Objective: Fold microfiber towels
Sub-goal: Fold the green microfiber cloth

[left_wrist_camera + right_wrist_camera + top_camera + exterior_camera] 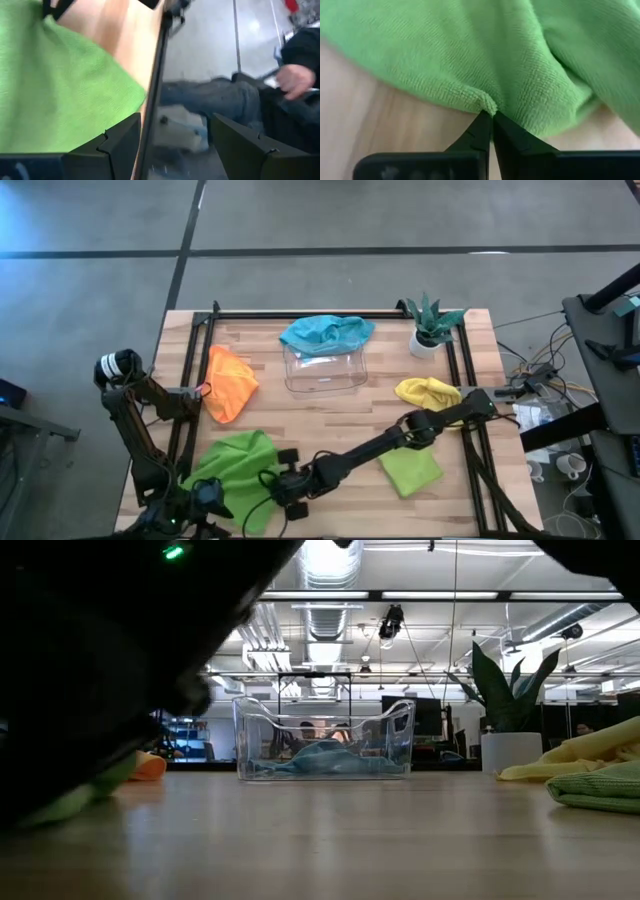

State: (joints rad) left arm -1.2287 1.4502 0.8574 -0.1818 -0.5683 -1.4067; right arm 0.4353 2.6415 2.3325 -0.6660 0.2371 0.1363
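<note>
A crumpled lime green towel (235, 468) lies on the table at the near left. My right gripper (492, 114) reaches across to its right edge (272, 478) and is shut on it. My left gripper (172, 125) is open and empty at the table's near left corner (205, 495), with this towel beside it (55, 85). A second lime green towel (410, 470) lies folded at the near right. The orange towel (228, 383) lies at the left and the yellow towel (428, 391) at the right. The teal towel (325, 333) lies just behind the clear tray. My right gripper pinches a small pucker of the lime green towel's edge (487, 104) between its two fingertips. The fingers come low from the table's right side. The rest of the towel lies slack and rumpled on the table; one layer or several, I cannot tell.
The clear plastic tray (345, 375) stands at the far middle and a potted plant (432, 325) at the far right. Black frame rails (190, 410) run along the table's sides. A person (295, 80) is beyond the near left edge. Bare wood lies at the table's middle.
</note>
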